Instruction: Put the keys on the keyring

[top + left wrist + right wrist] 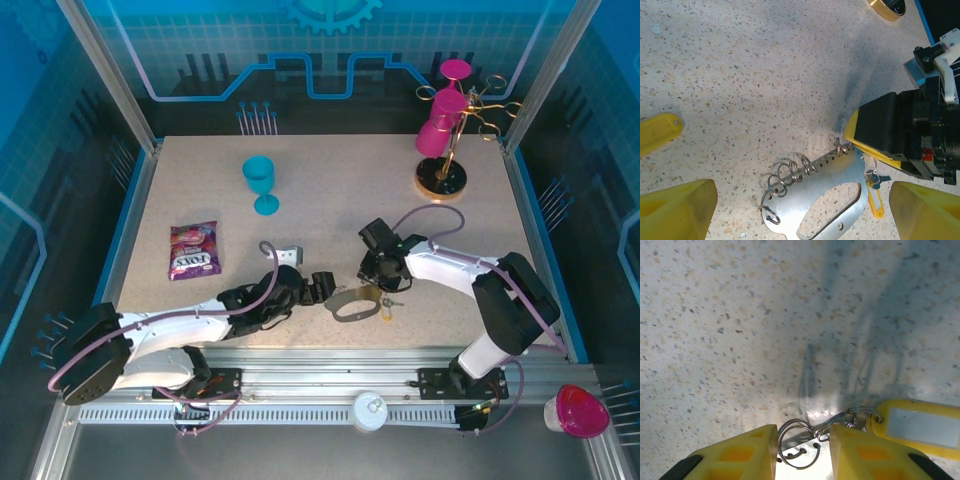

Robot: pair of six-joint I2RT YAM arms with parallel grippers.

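speckled beige table (340,170) in a blue-walled enclosure, with the keyring (354,304) lying near its front edge. the left arm (180,325) reaches in from the keyring's left and the right arm (450,268) from its right.

well behind the keyring and to its right stands a gold wire stand (441,180) carrying a pink cup (438,125). a blue goblet (262,183) stands well behind it to the left. a purple sweet packet (194,251) lies further left of the keyring.

the left gripper (323,291) is released. its yellow fingertips (677,210) are spread wide on either side of the keyring, apart from it. the right gripper (802,432) is part open over the keyring's right end, with the plate and a wire ring between its yellow pads (735,455).

close up, the keyring is a flat silver metal loop with a row of small holes and several wire rings (790,175) threaded through them.

one of the keys (920,427), yellow-headed, lies just beside the keyring's right end. its small ring touches the keyring's wire rings; whether it is threaded on cannot be told. a second key (657,132), also yellow-headed, lies flat on the table well apart from the keyring.
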